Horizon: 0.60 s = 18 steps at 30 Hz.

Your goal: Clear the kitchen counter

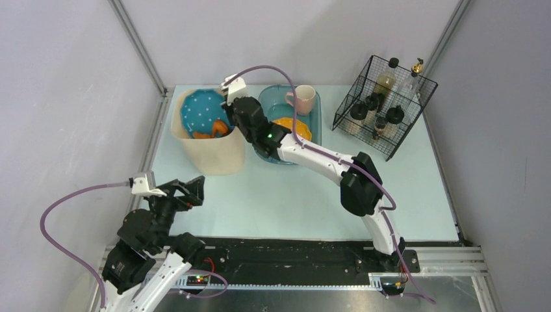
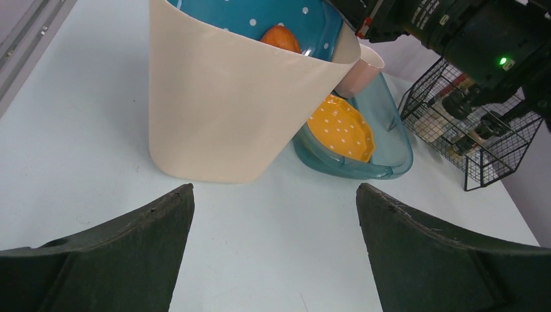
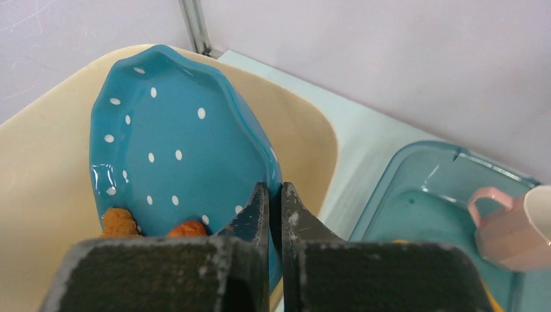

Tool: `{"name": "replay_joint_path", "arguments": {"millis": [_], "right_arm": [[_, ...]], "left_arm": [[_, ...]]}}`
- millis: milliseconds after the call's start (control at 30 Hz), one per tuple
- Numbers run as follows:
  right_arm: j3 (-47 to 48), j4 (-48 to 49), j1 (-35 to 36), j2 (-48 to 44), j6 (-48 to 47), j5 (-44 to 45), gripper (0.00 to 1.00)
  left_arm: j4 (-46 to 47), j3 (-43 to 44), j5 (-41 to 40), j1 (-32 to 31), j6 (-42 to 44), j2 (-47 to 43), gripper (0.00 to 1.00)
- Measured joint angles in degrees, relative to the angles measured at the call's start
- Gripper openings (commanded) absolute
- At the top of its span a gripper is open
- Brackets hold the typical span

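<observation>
The step in hand looks like tipping scraps off a dish. The right gripper [image 3: 273,207] is clenched on the rim of the blue plate [image 3: 175,143], its fingers pressed almost together with the rim between them. The plate stands steeply tilted inside the bin [image 2: 221,97], and orange scraps [image 3: 188,229] sit at the plate's low edge, over the bin's inside.

The left gripper [image 2: 274,190] hangs released, jaws wide apart and holding nothing, well above the near-left part of the counter [image 1: 292,195]. The counter is the pale blue tabletop under everything, bare across its middle and front. At its back stand the bin on the left and the basin [image 1: 265,97] touching or just beside it. The wire basket [image 1: 383,107] of bottles stands apart at the right.

The basin already holds an orange plate [image 2: 341,127] and a mug [image 3: 513,227], so it probably serves as the drop-off for dishes (the blue plate would likely join them there).

The next move, as I judge it, calls for getting the last scraps to slide off. After that the plate must be lifted clear of the bin's wall without catching the rim, then carried right and lowered flat into the basin beside the mug. A thin rim pinch could let the plate swing, so a slow lift seems wise.
</observation>
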Motion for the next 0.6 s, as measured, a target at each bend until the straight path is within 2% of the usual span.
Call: {"name": "replay_joint_path", "arguments": {"millis": [333, 600], "right_arm": [[-7.08, 21.73, 6.49, -0.57, -26.6, 2.49, 0.0], [-8.28, 39.87, 9.84, -0.57, -44.74, 1.4, 0.0]], "left_arm": [[0.0, 0.0, 0.0, 0.0, 0.0, 0.2, 0.98], [0.0, 0.0, 0.0, 0.0, 0.0, 0.22, 0.98]]}}
